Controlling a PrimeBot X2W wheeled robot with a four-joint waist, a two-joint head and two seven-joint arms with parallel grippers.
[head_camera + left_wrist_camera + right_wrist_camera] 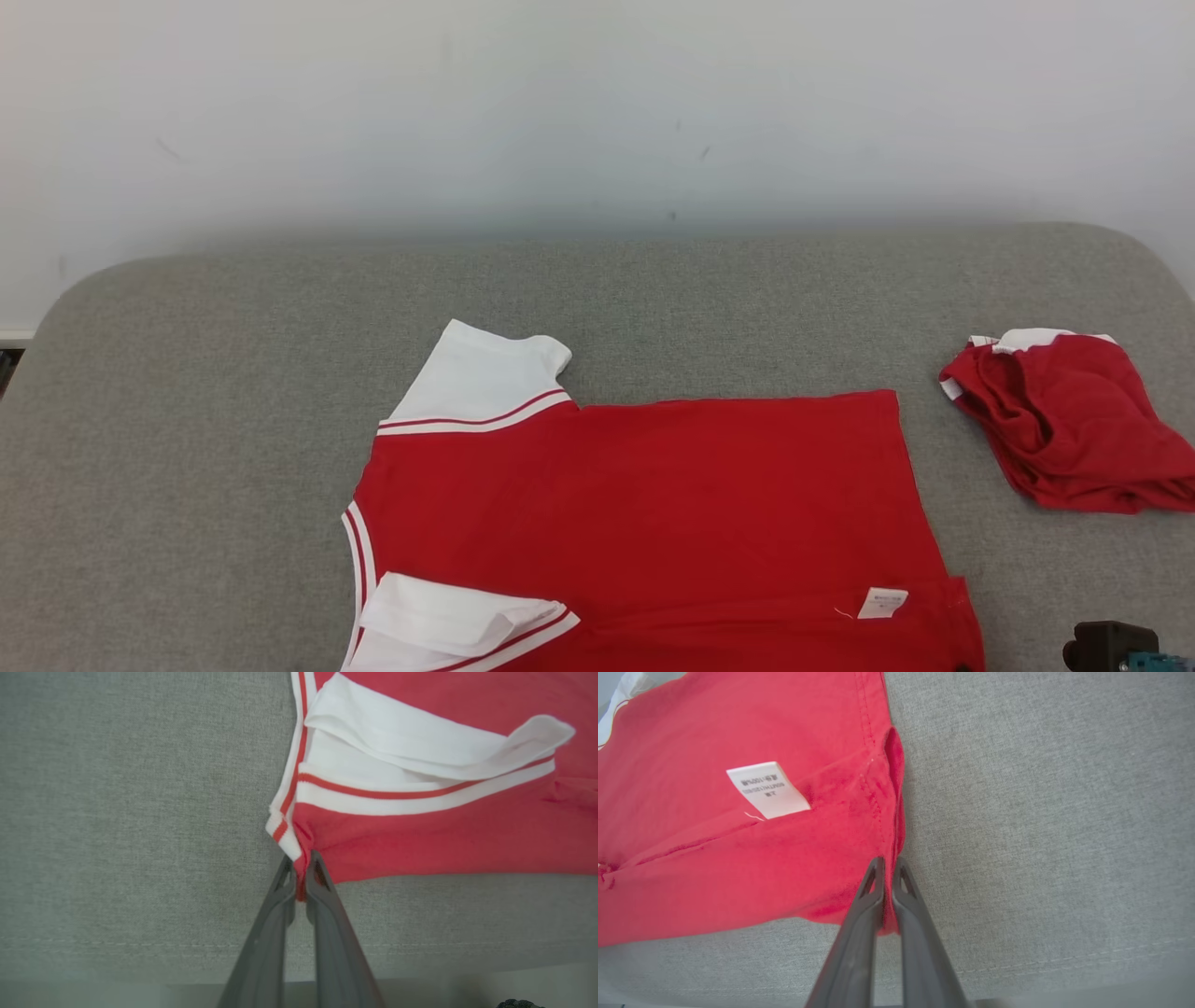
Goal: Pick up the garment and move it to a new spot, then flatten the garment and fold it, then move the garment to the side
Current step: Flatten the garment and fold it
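Right now we see the garment (653, 504) — a red shirt with white sleeves — lying spread flat over the near middle of the grey fabric surface (233, 373). A crease runs along its near part, just beside a white care label (768, 788). Our left gripper (301, 877) has its jaws pinched together on the shirt's near-left corner, right by the red-and-white striped trim (285, 812), and a sliver of red cloth shows between them. Our right gripper (887, 877) has its jaws clamped on the near-right corner, where the stitched hem (873, 765) ends. One white sleeve (481, 378) sticks out toward the far left. Well apart, at the right edge, a second red garment (1074, 425) lies crumpled — white trim showing at its far side.
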